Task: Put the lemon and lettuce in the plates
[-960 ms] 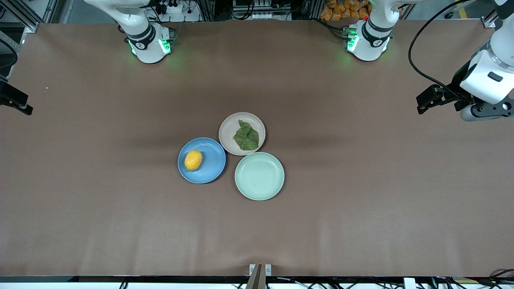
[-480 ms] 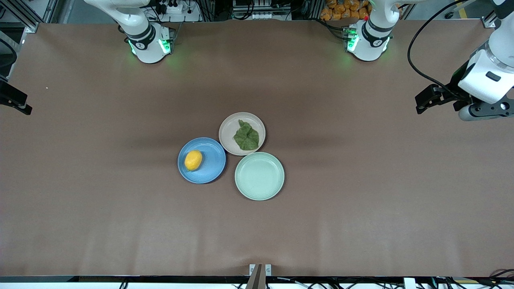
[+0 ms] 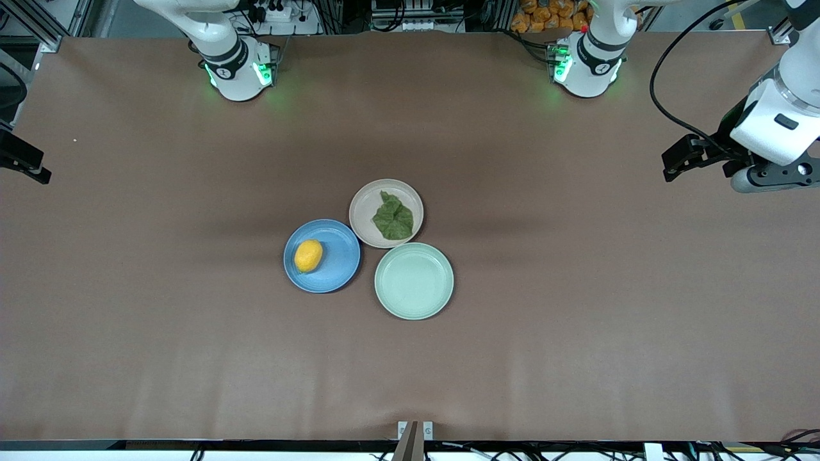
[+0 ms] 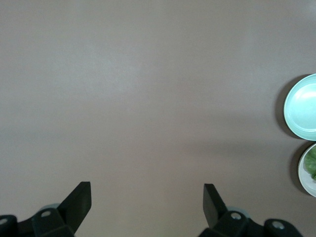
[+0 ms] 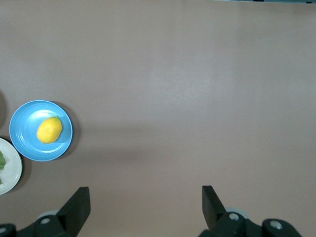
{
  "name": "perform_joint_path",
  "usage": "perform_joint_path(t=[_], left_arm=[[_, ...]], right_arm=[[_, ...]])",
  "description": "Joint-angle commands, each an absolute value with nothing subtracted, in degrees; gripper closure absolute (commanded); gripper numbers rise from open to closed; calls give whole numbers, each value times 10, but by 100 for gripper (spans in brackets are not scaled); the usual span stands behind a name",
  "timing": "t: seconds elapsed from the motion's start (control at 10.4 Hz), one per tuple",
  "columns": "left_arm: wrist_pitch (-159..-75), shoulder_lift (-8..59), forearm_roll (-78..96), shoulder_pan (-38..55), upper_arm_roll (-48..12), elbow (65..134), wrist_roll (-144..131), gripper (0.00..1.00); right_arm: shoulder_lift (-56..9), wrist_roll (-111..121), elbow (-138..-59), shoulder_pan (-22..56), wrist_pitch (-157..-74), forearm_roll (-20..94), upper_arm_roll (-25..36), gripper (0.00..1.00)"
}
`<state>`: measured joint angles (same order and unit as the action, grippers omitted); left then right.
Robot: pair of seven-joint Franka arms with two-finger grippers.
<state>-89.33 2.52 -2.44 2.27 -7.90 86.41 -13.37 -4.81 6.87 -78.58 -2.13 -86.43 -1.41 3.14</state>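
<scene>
The lemon (image 3: 308, 255) lies in the blue plate (image 3: 339, 272) at mid-table; both also show in the right wrist view, lemon (image 5: 49, 130) in plate (image 5: 29, 143). The lettuce (image 3: 393, 219) lies in the beige-pink plate (image 3: 364, 211), which touches the blue plate and is farther from the front camera. My left gripper (image 3: 674, 166) hangs open and empty over the left arm's end of the table; its own view (image 4: 146, 190) shows bare table between the jaws. My right gripper (image 3: 24, 163) is open and empty over the right arm's end, as its wrist view (image 5: 145, 193) shows.
An empty mint-green plate (image 3: 414, 280) sits beside the other two, nearest the front camera; it also shows in the left wrist view (image 4: 303, 106). The brown table cover (image 3: 576, 320) stretches wide around the plates. The arm bases stand along the table's edge farthest from the front camera.
The left arm's hand has stayed still. The plates, lemon, lettuce and right arm have not moved.
</scene>
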Motion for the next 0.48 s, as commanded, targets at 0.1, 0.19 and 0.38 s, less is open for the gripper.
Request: perform_joint_path(t=[0.1, 0.19, 0.38], left_arm=[[-890, 15, -14, 21, -78, 867, -117, 0], [-890, 14, -15, 21, -79, 867, -117, 0], [-890, 13, -14, 21, -79, 867, -117, 0]], right_arm=[[-47, 69, -785, -29, -872, -14, 25, 0], [-47, 69, -785, -30, -872, -13, 25, 0], [-47, 69, -785, -30, -872, -14, 25, 0]])
